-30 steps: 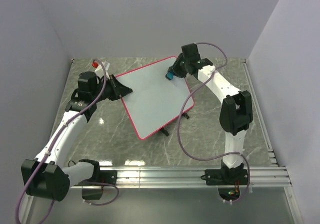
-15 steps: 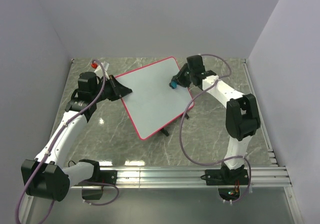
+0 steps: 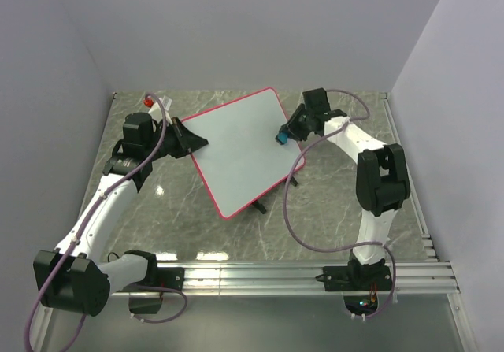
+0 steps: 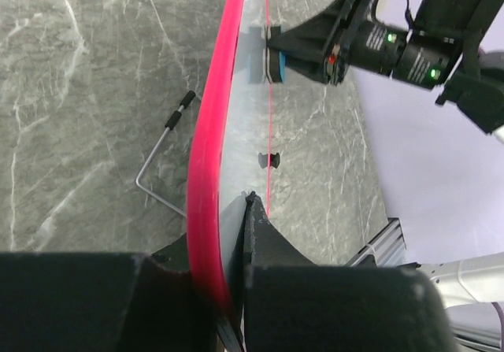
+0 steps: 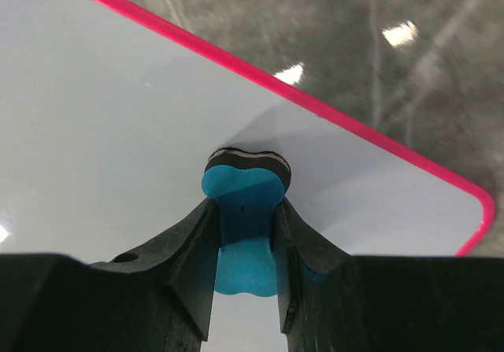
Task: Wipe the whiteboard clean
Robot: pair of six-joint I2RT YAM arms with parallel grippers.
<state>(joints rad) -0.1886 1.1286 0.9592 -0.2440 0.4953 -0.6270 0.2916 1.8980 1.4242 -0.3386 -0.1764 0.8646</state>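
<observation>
Over the grey table (image 3: 331, 202), the right gripper (image 3: 287, 132) is sliding its pinched blue eraser (image 5: 239, 198) toward the lower right across the whiteboard (image 3: 236, 155), cleaning more, while the left gripper (image 3: 195, 141) is clamping the edge.

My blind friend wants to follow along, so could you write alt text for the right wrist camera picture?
The right gripper holds a blue eraser, its dark pad against the whiteboard, close to the pink-framed edge and a rounded corner. Grey marble table lies beyond the board.
</observation>
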